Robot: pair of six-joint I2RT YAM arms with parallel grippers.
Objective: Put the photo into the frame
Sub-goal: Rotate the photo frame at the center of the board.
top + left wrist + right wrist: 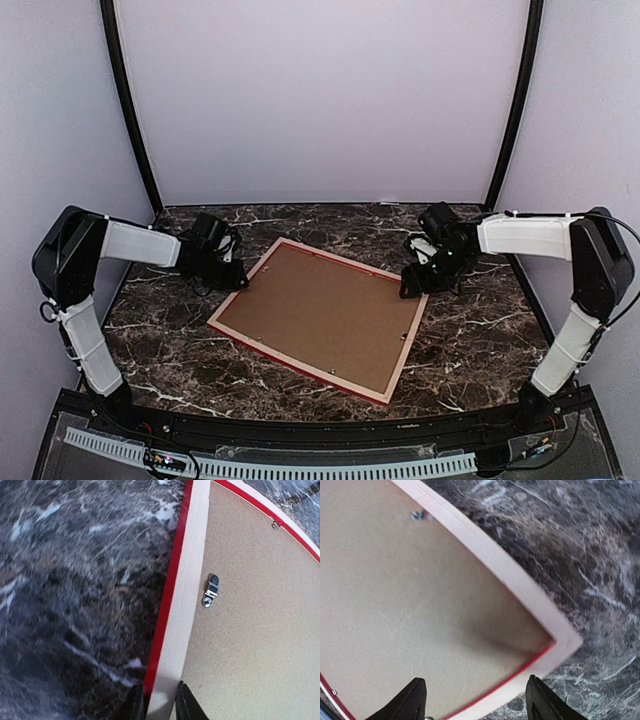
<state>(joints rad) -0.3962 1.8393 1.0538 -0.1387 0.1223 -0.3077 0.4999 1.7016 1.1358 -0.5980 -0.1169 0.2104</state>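
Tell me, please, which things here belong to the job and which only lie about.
Belong to the job: the frame, face down; left gripper, closed on its rail; right gripper, open over a corner; brown backing board inside the frame; metal clips on it. The photo is not in view.
Only lying about: marble table.

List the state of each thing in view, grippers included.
Red-fronted pale wooden picture frame: face down on dark marble table.
Brown backing board: seated inside frame.
Left gripper: closed on frame's rail.
Right gripper: open, over frame's corner.
Photo: not visible.
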